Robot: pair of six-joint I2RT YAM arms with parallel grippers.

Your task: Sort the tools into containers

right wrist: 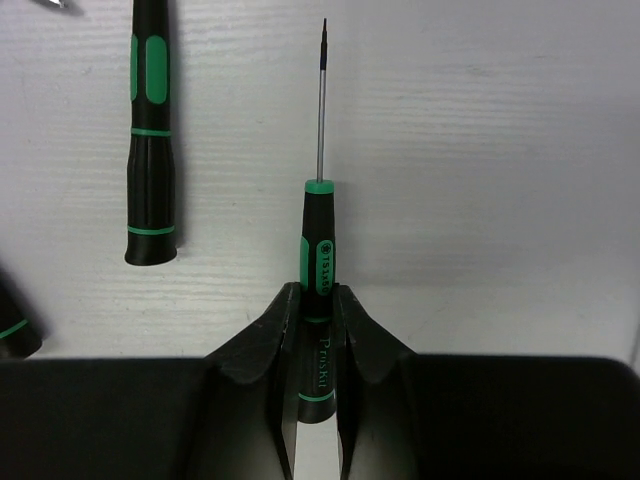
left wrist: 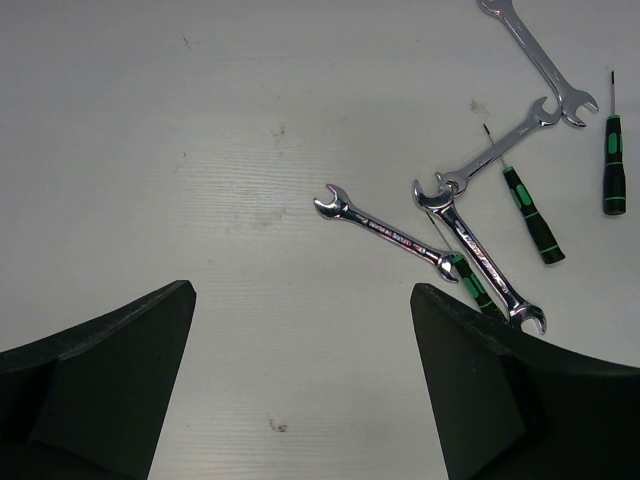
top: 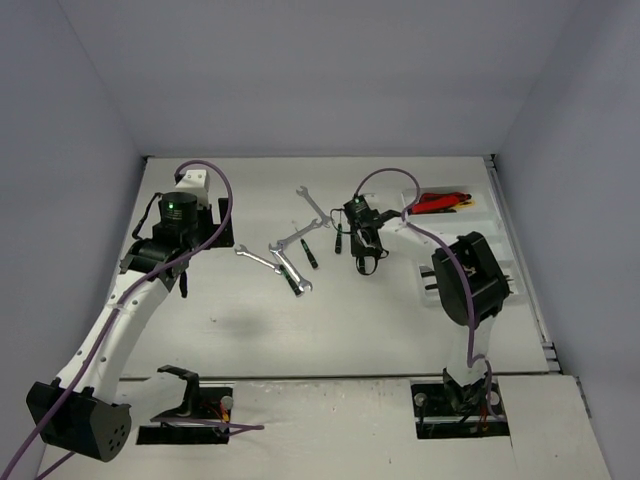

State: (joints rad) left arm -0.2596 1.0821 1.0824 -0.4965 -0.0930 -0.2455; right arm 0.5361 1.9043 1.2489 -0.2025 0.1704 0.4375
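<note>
I am looking down on a pale grey worktop (top: pixel 330 320) inside white walls, with both arms reaching over it from the near edge.

The left arm stretches out over the left side. Its left gripper (left wrist: pixel 300 380) has its black fingers spread wide with nothing between them, only bare surface below, and the loose tools lie off to its right.

The right arm bends inward from the right. Its right gripper (right wrist: pixel 318 295) is clamped onto the handle of a thin black-and-green screwdriver (right wrist: pixel 318 215), whose steel shaft points straight away from the fingers. I cannot tell whether this screwdriver is lifted or resting on the surface.

A white rectangular plastic tray (top: pixel 487 212) sits at the far right, partly hidden by the right arm. Red-handled and yellow cutters (top: pixel 440 202) lie in its farthest compartment.

Four silver open-ended wrenches (left wrist: pixel 385 233) are scattered in the middle of the worktop, two crossing at their heads.

Near them lie more black-and-green screwdrivers: one (left wrist: pixel 532 213) just beside the wrenches, another (left wrist: pixel 613 170) further right, and a third (left wrist: pixel 472 285) tucked under two wrenches. In the right wrist view, one loose screwdriver (right wrist: pixel 150 150) lies parallel to the gripped one, on its left, apart from it.
</note>
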